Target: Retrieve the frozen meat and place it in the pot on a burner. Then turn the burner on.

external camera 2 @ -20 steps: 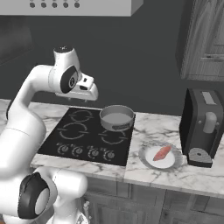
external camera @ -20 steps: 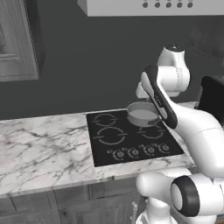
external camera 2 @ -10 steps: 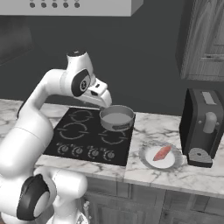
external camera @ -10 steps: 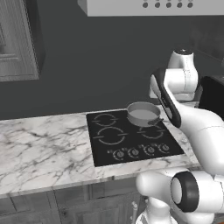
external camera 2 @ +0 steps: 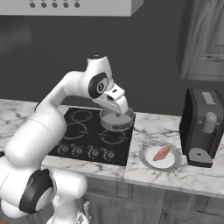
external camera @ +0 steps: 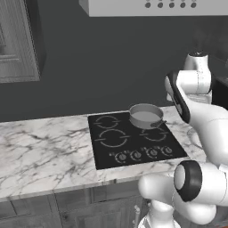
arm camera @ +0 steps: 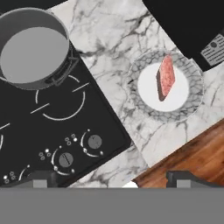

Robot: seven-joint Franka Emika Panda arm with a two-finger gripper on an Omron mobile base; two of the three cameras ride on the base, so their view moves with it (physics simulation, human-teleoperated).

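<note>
Item: small pinkish-red frozen meat lump [arm camera: 166,77], lying on a round patterned plate [arm camera: 191,103] on the marbled counter [arm camera: 118,48], near the black stovetop [arm camera: 48,127]. The hand view is showing both; the left base view is showing the shallow grey metal pot [external camera: 145,115] on a back burner. Two-finger gripper [arm camera: 111,179]: spread apart, empty, having swung rightward.

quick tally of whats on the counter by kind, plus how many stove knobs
pot: 1
frozen meat: 1
plate: 1
coffee machine: 1
stove knobs: 4
total: 8
</note>
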